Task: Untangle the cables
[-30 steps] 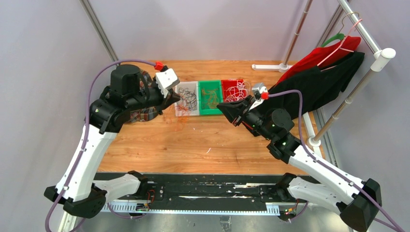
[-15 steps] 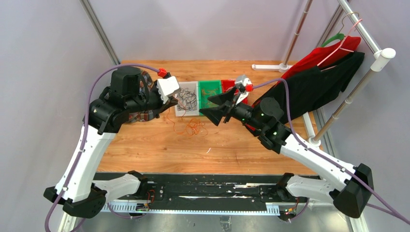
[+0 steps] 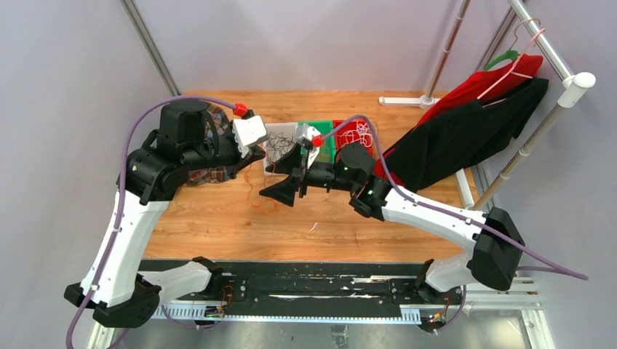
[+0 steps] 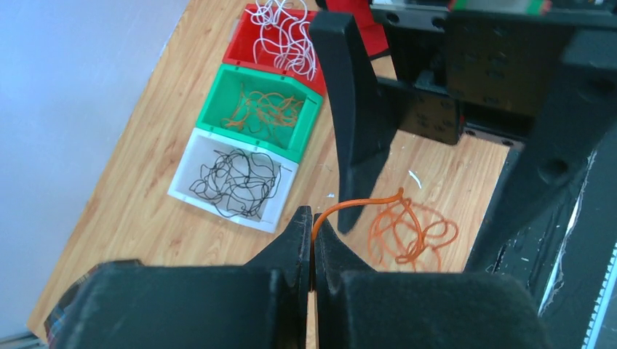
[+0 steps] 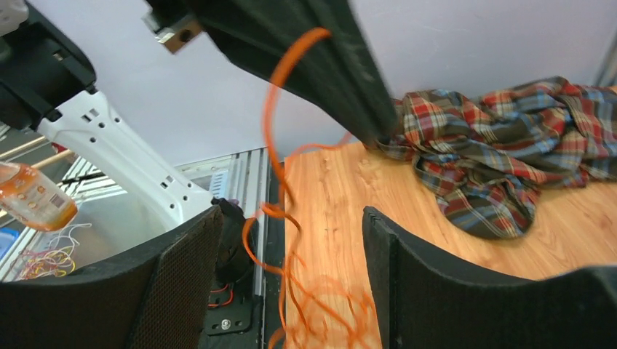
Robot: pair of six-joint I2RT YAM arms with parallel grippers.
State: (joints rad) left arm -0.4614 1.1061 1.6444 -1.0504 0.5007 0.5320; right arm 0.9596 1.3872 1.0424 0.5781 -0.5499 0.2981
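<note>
Left fingers (image 4: 295, 243) tight on one orange cable (image 4: 356, 204), three bins (image 4: 247, 138) nearby.

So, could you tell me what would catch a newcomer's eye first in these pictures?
Mid-table, the left arm's jaws are pinched shut on a thin orange cable with its loose tangle hanging above the wooden tabletop, with the right arm's open jaws either side of it. Behind sits a row of plastic bins, white, green and red, holding black, orange and white cables. Red and black garments hang at the right.
</note>
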